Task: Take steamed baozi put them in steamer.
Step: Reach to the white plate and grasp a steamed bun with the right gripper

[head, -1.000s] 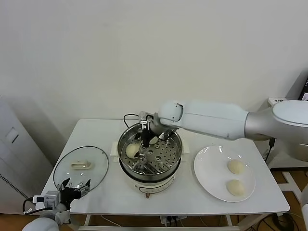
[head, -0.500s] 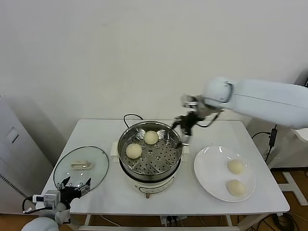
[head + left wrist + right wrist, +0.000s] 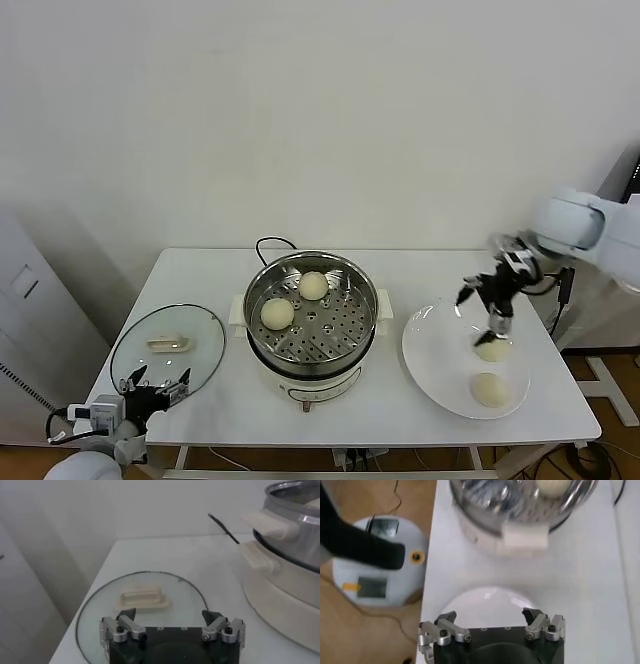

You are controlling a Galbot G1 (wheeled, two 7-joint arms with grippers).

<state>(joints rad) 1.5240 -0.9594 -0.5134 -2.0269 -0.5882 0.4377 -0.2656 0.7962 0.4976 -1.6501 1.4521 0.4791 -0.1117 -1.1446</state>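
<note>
The steamer (image 3: 300, 362) stands mid-table with two steamed baozi on its perforated tray, one at the back (image 3: 313, 285) and one at the left (image 3: 277, 313). Two more baozi (image 3: 491, 349) (image 3: 489, 389) lie on the white plate (image 3: 435, 345) to the right. My right gripper (image 3: 483, 305) hovers open and empty high above the plate's far baozi. In the right wrist view the right gripper (image 3: 490, 617) hangs over the plate (image 3: 480, 602), with the steamer (image 3: 520, 510) beyond. My left gripper (image 3: 150, 385) rests open at the front left, by the glass lid.
A round glass lid (image 3: 168, 345) lies flat at the table's left, right in front of the left gripper (image 3: 170, 617). A black cable (image 3: 268, 243) runs behind the steamer. The table's right edge is just beyond the plate; the robot's base (image 3: 375, 570) sits on the floor by the front edge.
My right arm has swung rightwards from inside the steamer to over the plate, leaving a second baozi on the tray. The left arm has not moved.
</note>
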